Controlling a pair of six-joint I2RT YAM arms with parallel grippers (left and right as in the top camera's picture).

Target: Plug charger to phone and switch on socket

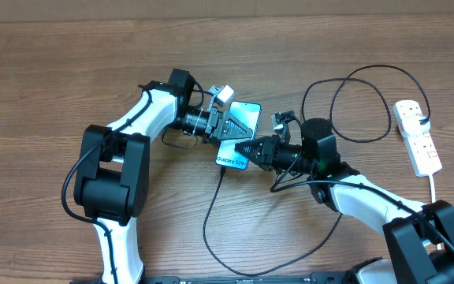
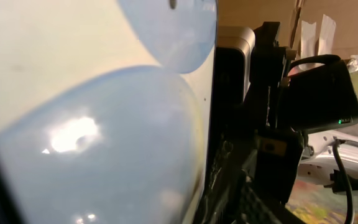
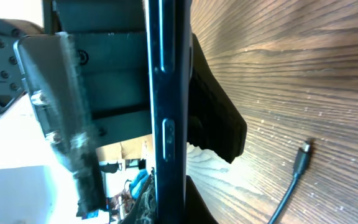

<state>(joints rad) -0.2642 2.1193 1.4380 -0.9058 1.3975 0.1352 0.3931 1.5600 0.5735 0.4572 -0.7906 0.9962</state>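
The phone (image 1: 245, 117) is lifted off the table and tilted, its light blue screen showing, with small text at its near end. My left gripper (image 1: 228, 126) is closing on its far part; the screen (image 2: 92, 124) fills the left wrist view. My right gripper (image 1: 247, 147) is shut on its near end; in the right wrist view the phone's black edge (image 3: 166, 93) runs between my fingers (image 3: 173, 208). The charger (image 1: 210, 217) is a thin black cable looping over the table. Its connector tip (image 3: 303, 151) lies loose on the wood, apart from the phone. The socket (image 1: 418, 136) lies at the far right.
A black plug (image 1: 424, 120) sits in the white power strip, and the strip's white cord (image 1: 434, 188) runs toward the front edge. The black cable loops behind the right arm (image 1: 353, 102) and along the front of the wooden table (image 1: 53, 79).
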